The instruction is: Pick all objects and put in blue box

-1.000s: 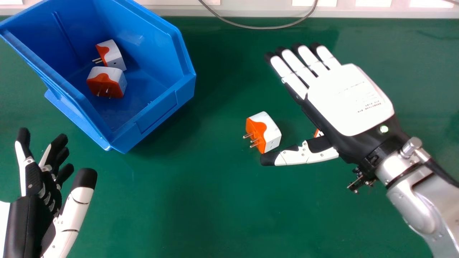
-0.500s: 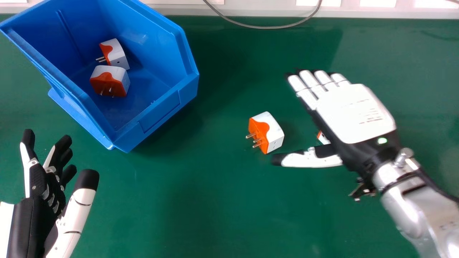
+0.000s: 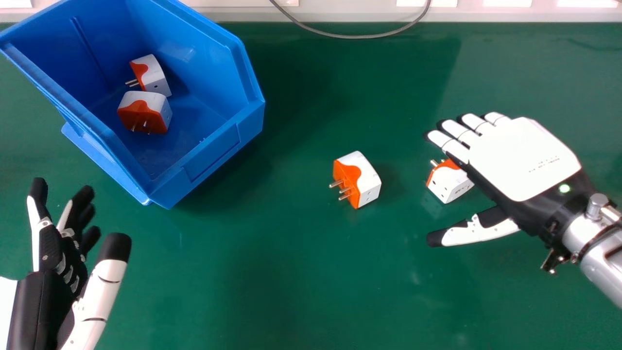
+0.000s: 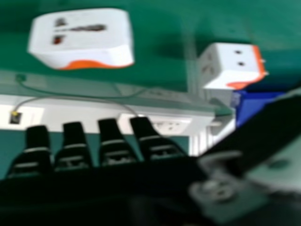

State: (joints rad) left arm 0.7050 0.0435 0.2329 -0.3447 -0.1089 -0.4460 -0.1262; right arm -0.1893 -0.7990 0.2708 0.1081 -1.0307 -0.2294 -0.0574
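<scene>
The right hand (image 3: 525,158) is shown open and empty, its thumb spread from its straight fingers, with the nearer plug adapter (image 3: 448,185) on the table (image 3: 291,272) just left of the palm. A small leftward shift is probably required before closure; the second adapter (image 3: 370,185) lies farther left, towards the blue box (image 3: 221,138). The left hand (image 3: 36,301) is seen at lower left.

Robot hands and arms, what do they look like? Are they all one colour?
No, the left hand and right hand are black and white, with black tips. The right hand's back has a smooth white plate with small dark print, and a glowing green light. Behind are a round metal knob and a silver forearm.
</scene>
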